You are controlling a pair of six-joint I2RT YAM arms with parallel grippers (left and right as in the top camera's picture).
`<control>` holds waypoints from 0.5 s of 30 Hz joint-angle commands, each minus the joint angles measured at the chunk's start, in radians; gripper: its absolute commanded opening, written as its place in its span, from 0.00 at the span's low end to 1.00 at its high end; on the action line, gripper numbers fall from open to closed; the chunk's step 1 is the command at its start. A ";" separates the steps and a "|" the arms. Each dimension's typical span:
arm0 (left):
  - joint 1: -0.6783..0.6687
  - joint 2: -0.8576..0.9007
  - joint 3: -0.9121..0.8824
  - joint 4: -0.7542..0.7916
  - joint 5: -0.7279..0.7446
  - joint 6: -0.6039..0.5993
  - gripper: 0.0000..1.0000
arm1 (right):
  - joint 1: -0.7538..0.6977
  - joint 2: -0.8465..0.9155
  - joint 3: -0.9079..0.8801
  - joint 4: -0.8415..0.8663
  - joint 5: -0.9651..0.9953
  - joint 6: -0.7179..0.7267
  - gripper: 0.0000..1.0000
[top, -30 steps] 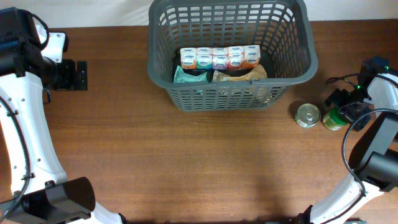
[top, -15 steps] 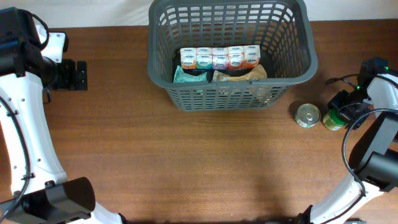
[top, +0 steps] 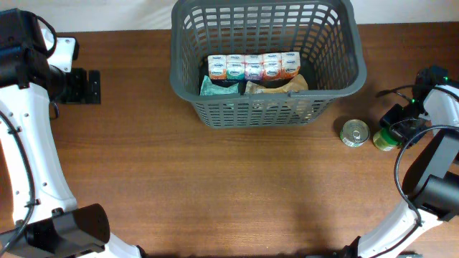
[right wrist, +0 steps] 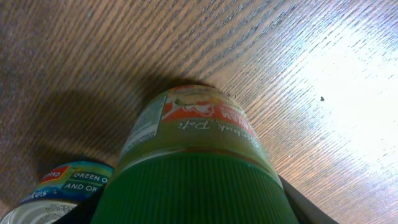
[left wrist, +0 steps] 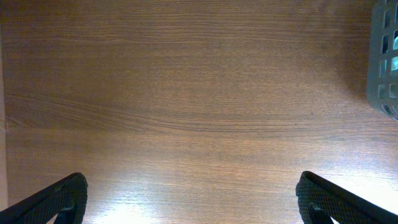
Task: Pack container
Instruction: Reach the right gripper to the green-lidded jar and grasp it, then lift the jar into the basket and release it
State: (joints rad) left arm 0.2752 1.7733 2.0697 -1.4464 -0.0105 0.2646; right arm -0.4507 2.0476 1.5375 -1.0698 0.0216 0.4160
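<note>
Wooden surface (top: 215, 186): one container (top: 265, 115), far edge; one can (top: 355, 132), one jar (right wrist: 186, 137), right edge. Left claw (left wrist: 193, 199) wide apart, empty; right claw (top: 399, 126) straddles jar, clamping unclear.

From overhead your picture is evenly and softly lit and sharp across the desk (top: 215, 179). Shadows are faint, with only a dim band under the near wall of the container (top: 265, 111), whose inside is dark.

In the left wrist view a white glare spreads over the near desk and the far wood is dimmer. The dark fingers (left wrist: 59, 196) in the near corners look soft.

In the right wrist view the jar (right wrist: 193, 143) sits too close, so its green lid is blurred and its label only half legible. Hard glare bleaches the grain on the right. A heavy shadow falls left of the jar, toward the tin can (right wrist: 62, 186).
</note>
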 commanded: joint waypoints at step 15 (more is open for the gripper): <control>0.003 -0.008 -0.006 0.002 0.012 -0.012 0.99 | 0.157 -0.663 0.307 -0.077 -0.159 -0.264 0.04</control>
State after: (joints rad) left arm 0.2752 1.7733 2.0697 -1.4460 -0.0105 0.2646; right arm -0.3851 1.4963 1.8217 -1.1843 -0.0257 0.3035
